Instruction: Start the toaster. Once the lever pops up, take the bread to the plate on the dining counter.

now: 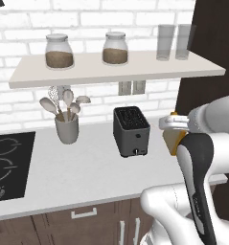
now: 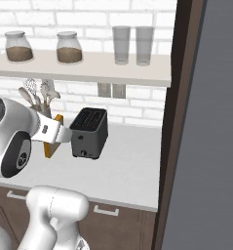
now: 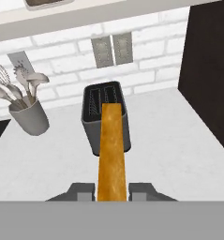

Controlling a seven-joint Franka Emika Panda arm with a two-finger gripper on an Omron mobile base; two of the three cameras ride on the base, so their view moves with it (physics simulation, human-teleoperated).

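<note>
The gripper [image 3: 112, 191] is clamped on the bread [image 3: 112, 154], one thin slice with an orange-gold crust, held edge-on between the two dark fingertips [image 3: 83, 190]. The slice is in the air in front of the toaster [image 1: 131, 131] and above the white worktop [image 1: 87, 172], apart from both. The toaster is a boxy dark grey body with two empty slots on top; its small lever [image 1: 137, 151] sits on the upper half of the narrow front face. Left of it stands one grey utensil cup [image 1: 67, 129] holding spoons and a whisk. On the pale shelf [image 1: 116, 69] are two glass jars [image 1: 59, 50] with brown contents and two empty glasses [image 1: 166, 42].
</note>
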